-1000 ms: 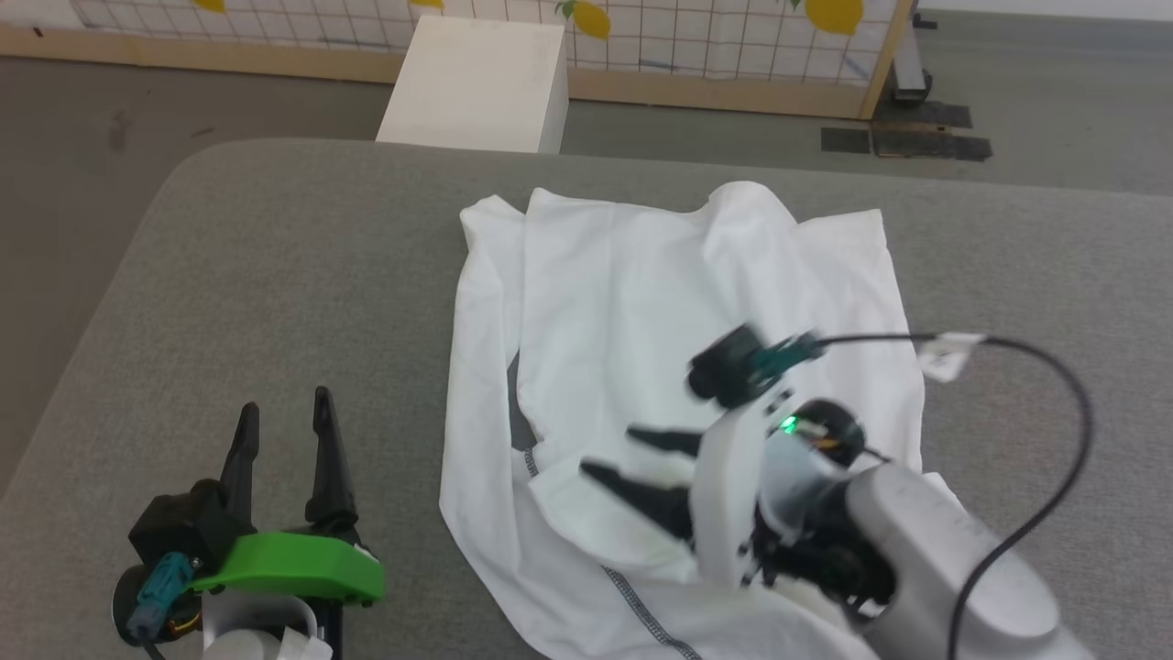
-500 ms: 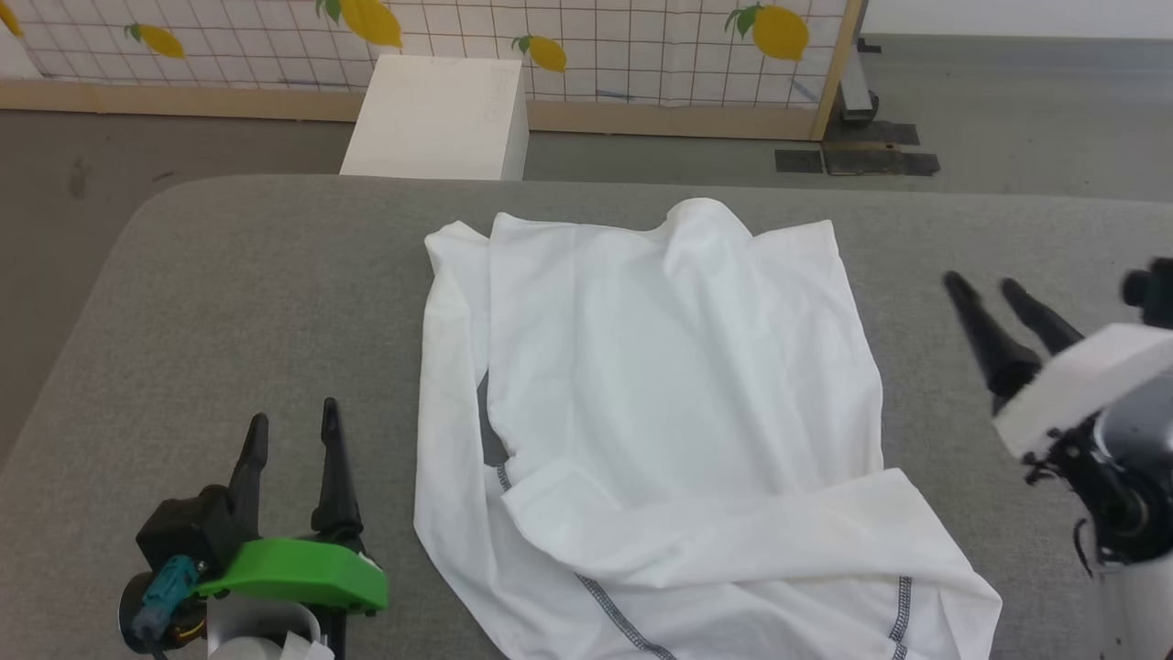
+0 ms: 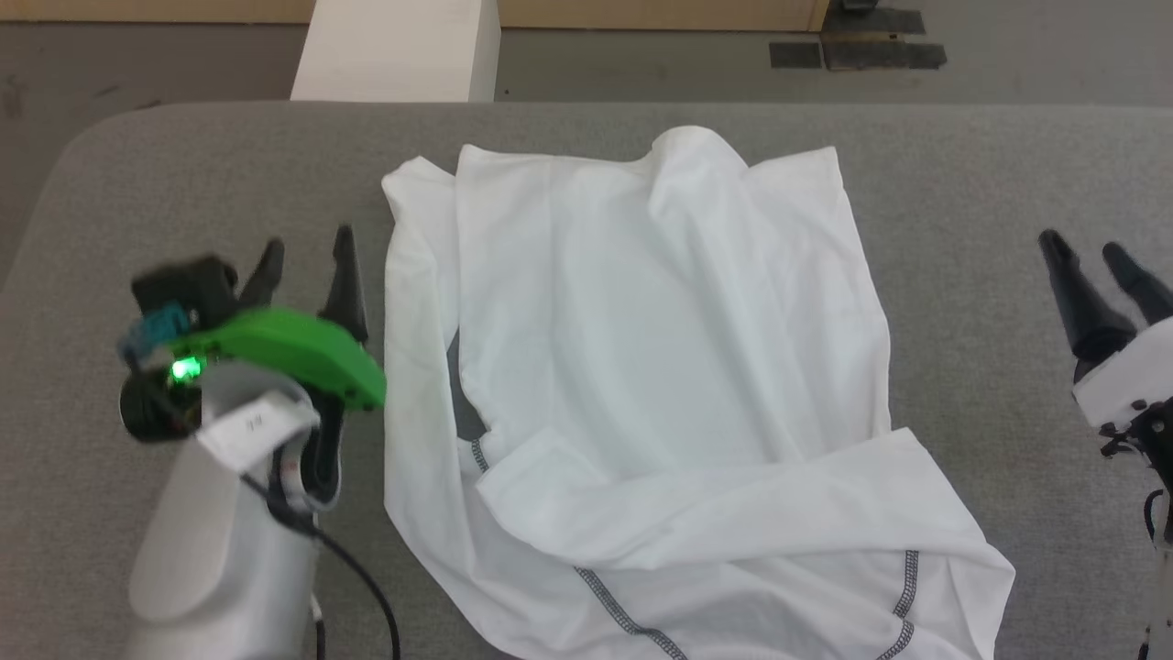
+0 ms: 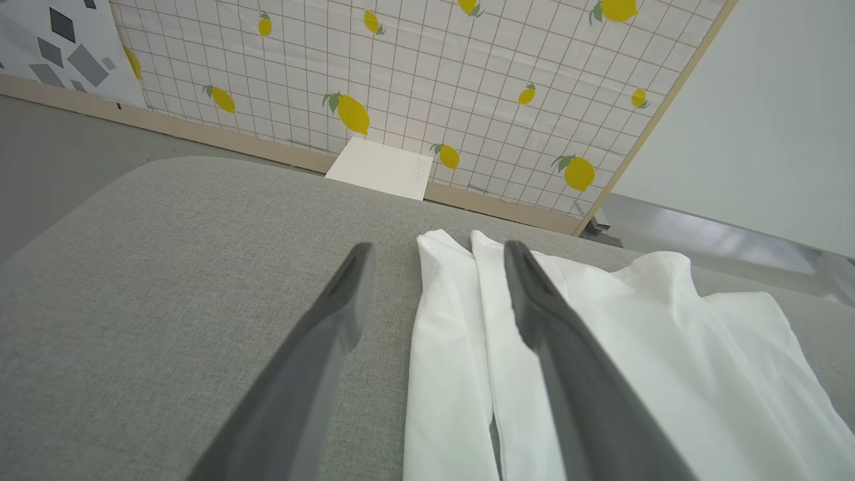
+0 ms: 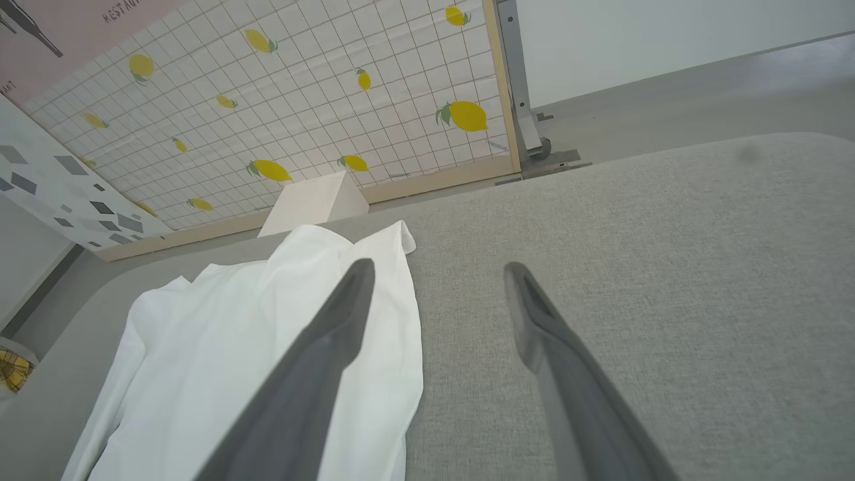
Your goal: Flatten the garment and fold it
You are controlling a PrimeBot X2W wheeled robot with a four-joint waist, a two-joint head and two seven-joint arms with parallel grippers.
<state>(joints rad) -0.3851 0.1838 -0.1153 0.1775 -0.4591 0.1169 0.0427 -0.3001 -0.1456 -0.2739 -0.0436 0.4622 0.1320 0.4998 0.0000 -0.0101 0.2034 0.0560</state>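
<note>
Just off the garment's point(image 3: 660, 367) left edge, the left end effector point(image 3: 309, 240) hovers over the grey desk point(image 3: 183, 183) with its two fingers spread and nothing between them. Off the garment's right edge, a little farther out, the right end effector point(image 3: 1081, 243) is likewise parted and empty. The garment lies spread on the middle of the desk, its hem point(image 3: 687, 147) at the far end toward the white box point(image 3: 394, 50) and its stitched shoulders point(image 3: 632, 623) at the near end. One sleeve point(image 3: 417, 321) lies folded along its left side; the other is drawn across its near part, so folding looks begun.

The fabric appears thin, light and smooth. It should drape and slip rather than hold a crease, and a shallow pinch may catch one layer only. The soundest hold, I judge, is at doubled edges such as the hem corners or the shoulders, lifted low so the layers don't slide apart.
</note>
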